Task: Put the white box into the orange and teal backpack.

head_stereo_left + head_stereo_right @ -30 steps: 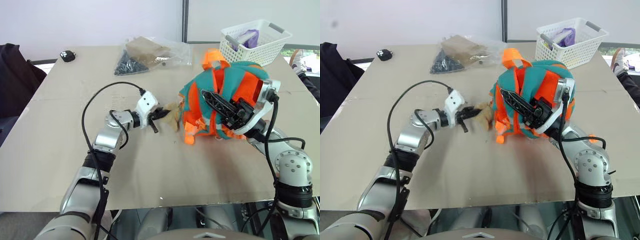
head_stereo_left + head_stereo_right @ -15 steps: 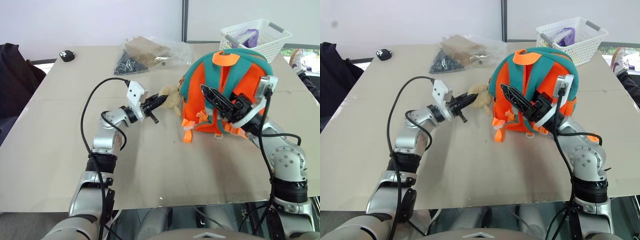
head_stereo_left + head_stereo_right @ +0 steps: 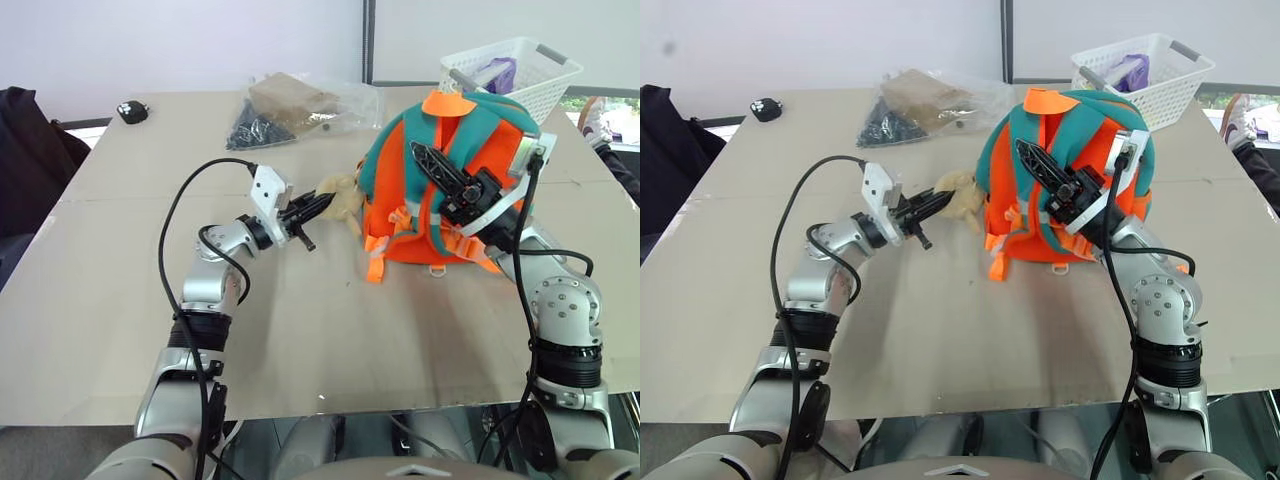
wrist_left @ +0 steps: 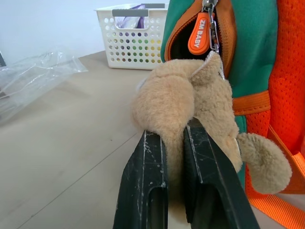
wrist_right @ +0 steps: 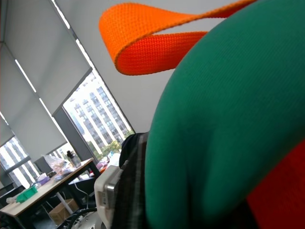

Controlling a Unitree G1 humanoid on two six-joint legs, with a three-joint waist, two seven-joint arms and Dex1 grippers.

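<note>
The orange and teal backpack (image 3: 400, 225) stands upright on the table (image 3: 100, 300), right of centre, with its orange top loop (image 5: 157, 43) up. My left gripper (image 3: 318, 204) is shut on the tan plush toy (image 4: 190, 100) that hangs by the zip puller (image 4: 199, 33) at the backpack's side. My right gripper (image 3: 421, 153) lies against the backpack's strapped face, pointing up, its black fingers together. Whether fabric is pinched between them I cannot tell. The white box is out of view.
A white lattice basket (image 3: 510, 80) with a purple item stands at the back right, just behind the backpack. A clear plastic bag (image 3: 290, 110) of dark and brown items lies at the back centre. A small black object (image 3: 135, 111) sits at the back left.
The backpack went from slumped and crumpled to upright. My left gripper rose a little, still holding the plush toy. My right gripper slid up the backpack and its fingers closed.
</note>
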